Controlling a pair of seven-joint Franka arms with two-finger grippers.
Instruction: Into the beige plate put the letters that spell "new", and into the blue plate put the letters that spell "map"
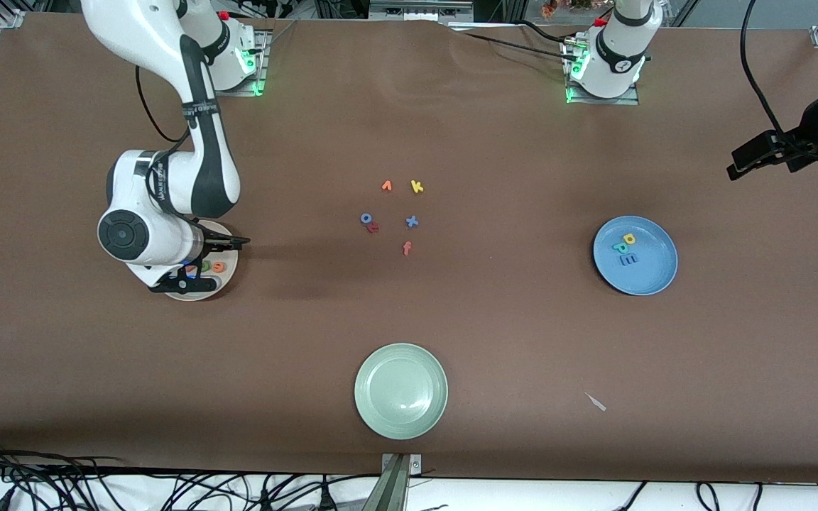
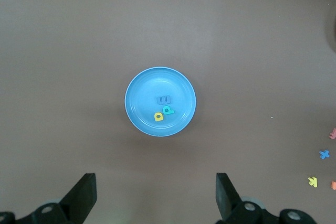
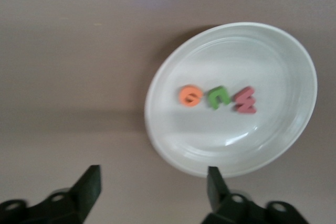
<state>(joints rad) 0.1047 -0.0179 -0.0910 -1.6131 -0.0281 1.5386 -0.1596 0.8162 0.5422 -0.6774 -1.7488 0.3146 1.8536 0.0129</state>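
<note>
Now the right gripper [image 3: 149, 187] is hanging over the beige plate [image 3: 294, 51], fingers released and empty; orange e [image 3: 190, 96], green n [image 3: 217, 97], pink w [image 3: 244, 100] are lying inside, w near the middle. Left gripper [image 2: 156, 195] is waiting, fingers spread, over the table beside the blue plate [image 2: 139, 85] holding m, a, p. Risk: lifting carelessly, a fingertip could be clipping the plate rim and scattering letters.

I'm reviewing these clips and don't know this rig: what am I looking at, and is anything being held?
Two robot arms at a brown table. One picture looks down from across the table; the others come from cameras on each wrist. The right claw, open and empty, hangs over the beige plate holding e, n and w. The left claw, open, waits over bare table beside the blue plate, which holds m, a and p. Spare letters and a green plate remain.
</note>
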